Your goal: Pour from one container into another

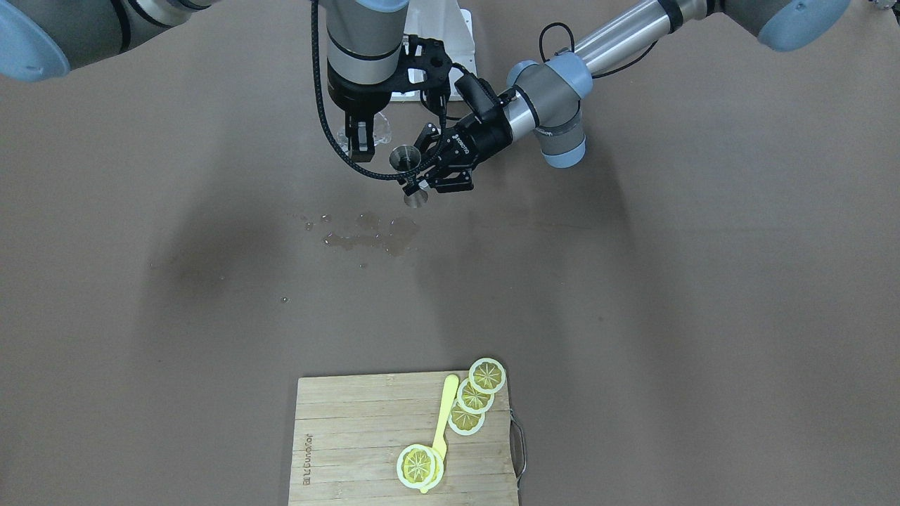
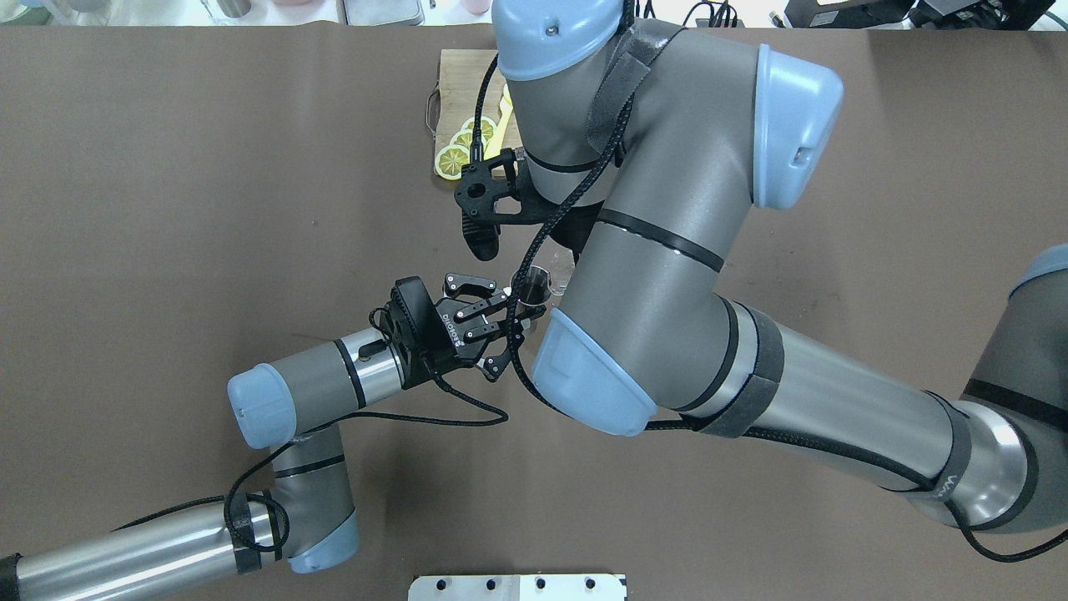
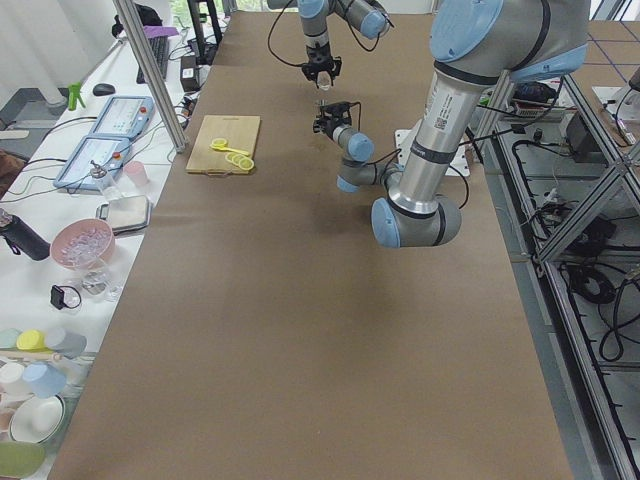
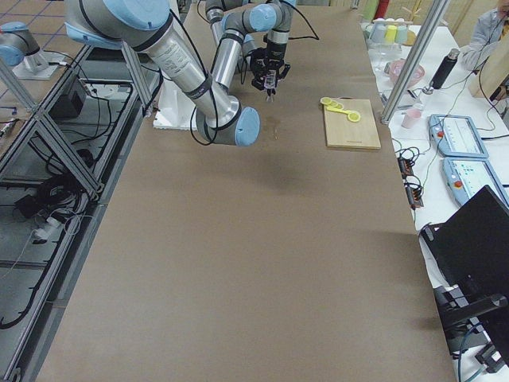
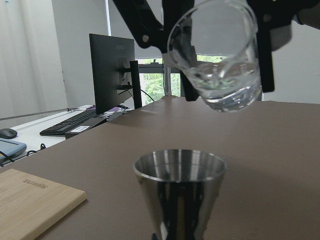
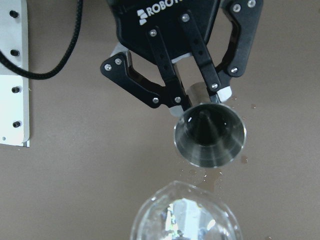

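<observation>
The right gripper (image 1: pixel 362 143), at the left of the front-facing view, is hanging straight down with its fingers clenched on the clear glass beaker (image 5: pixel 218 59). It is tipping the beaker lip-down so the little clear liquid pooling in the base can run toward the mouth; no stream is showing yet. Below it, wet patches (image 1: pixel 380 237) are glistening on the brown counter (image 1: pixel 668 295), suggesting that aim matters in this pour. Just to the right, the steel jigger (image 1: pixel 406 157) is standing upright, its open cone facing up beneath the beaker's lip to catch the liquid. The left gripper (image 1: pixel 420 183) is reaching in sideways from the right, its fingers pinching the jigger's narrow waist, a hold leaving the mouth unobstructed and the cup level. The jigger's lower end is not touching the counter. Well apart from the pour, a bamboo cutting board (image 1: pixel 337 422) is carrying a yellow utensil (image 1: pixel 444 414) and lemon slices (image 1: pixel 486 375) along its right side.
</observation>
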Motion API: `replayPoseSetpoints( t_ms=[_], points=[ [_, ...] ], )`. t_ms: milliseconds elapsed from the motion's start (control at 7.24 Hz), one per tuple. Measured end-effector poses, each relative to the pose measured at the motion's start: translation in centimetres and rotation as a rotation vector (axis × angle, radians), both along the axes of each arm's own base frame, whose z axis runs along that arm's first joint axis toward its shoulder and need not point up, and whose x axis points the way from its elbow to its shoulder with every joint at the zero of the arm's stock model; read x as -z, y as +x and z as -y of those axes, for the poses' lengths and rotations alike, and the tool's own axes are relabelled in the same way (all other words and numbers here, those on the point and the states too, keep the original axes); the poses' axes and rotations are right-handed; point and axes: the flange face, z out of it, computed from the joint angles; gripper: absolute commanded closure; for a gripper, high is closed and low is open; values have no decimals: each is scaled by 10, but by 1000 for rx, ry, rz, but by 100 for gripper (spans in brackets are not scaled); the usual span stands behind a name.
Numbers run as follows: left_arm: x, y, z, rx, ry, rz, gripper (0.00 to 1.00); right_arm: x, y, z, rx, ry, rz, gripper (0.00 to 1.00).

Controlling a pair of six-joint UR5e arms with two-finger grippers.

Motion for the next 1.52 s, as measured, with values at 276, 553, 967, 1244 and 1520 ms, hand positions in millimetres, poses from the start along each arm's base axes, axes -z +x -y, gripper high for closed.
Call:
replayPoseSetpoints(
  t_ms=[276, 553, 967, 1244, 1520],
  points=[
    [0, 0, 0, 1, 0, 0, 100, -2, -3, 0, 3, -1, -21, 100],
    [0, 0, 0, 0, 0, 0, 100, 0, -9, 0, 6, -5, -51, 100],
    [0, 0, 0, 1, -1, -1, 100, 5, -15, 3, 13, -19, -101, 100],
    [0, 0, 0, 1, 0, 0, 100, 5, -17, 4, 15, -30, -128, 100],
    [0, 0, 0, 0, 0, 0, 100, 8, -23, 11, 12, -41, -147, 100]
  ],
)
